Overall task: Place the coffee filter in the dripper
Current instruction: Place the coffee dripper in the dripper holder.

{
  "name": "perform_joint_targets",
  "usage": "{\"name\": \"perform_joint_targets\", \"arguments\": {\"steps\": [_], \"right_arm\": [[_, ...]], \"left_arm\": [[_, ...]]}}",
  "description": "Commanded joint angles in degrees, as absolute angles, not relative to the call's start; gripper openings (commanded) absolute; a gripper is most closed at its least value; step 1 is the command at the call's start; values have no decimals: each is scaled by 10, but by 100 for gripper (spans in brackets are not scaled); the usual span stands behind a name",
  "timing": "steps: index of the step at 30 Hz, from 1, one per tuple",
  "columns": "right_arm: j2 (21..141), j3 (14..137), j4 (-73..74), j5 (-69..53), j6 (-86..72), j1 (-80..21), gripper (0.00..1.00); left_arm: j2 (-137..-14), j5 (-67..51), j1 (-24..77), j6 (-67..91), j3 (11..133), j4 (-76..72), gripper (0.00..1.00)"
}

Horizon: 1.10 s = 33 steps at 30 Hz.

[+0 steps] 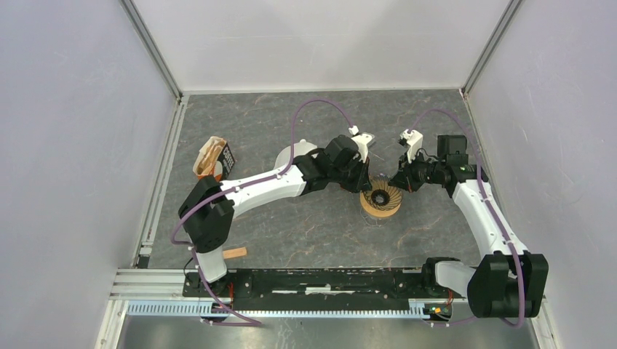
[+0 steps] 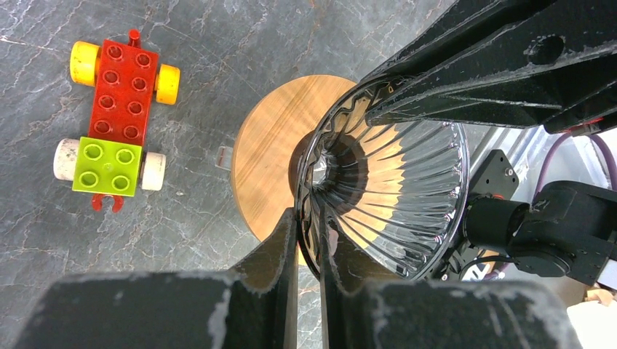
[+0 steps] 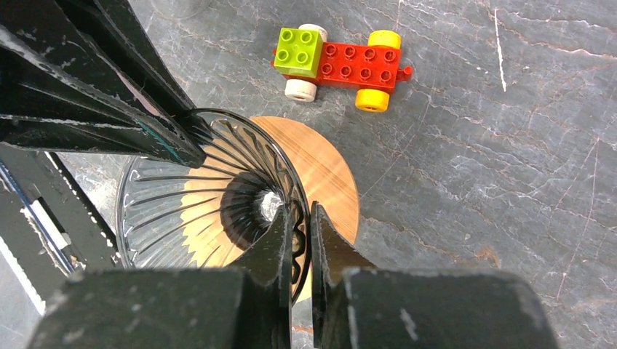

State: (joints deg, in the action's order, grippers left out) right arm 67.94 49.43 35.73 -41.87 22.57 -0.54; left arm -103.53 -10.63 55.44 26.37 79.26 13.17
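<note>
Both pincers are pinching the dripper (image 2: 393, 196). The left gripper (image 2: 307, 225) has the near glass rim between its nearly closed fingers, and the right gripper (image 3: 300, 214) clamps the opposite rim the same way. The ribbed glass cone sits over its wooden base (image 2: 269, 145) at mid-table, and no filter lies inside it.

The only candidate for the filter is a tan bundle (image 1: 213, 158) with a dark label, well apart at the left of the table. It is too small for me to be sure.

As I judge it, the dripper is being steadied before the filter is fetched. To do this well, keep the cone seated and centred on the base. Let only one arm let go, opening slowly so the thin rim does not jerk or tip. The left arm, nearer the bundle, seems the one to send.

A toy car (image 2: 116, 120) of bricks lies just beside the base, within reach of a careless swing. A small wood block (image 1: 234, 253) lies near the left arm's base.

The top view hides the car under the arms. A pale object (image 1: 298, 153) behind the left arm is half covered and I cannot identify it. Whether the cone rests flat or is slightly lifted or tilted cannot be told.
</note>
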Motion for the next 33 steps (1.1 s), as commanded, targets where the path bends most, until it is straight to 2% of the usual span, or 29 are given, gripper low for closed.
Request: {"name": "perform_joint_targets", "arguments": {"steps": [1,26,33], "right_arm": [[702,434,364,-348,286,-26,0],[702,397,337,-325,286,-34,0],[707,426,358,-339,294,-34,2]], "left_arm": [[-1092,-97,598,212,738,193,2],[-1113,-110,602,220,725,181,2],[-1090,-97,600,200,735,183,2]]}}
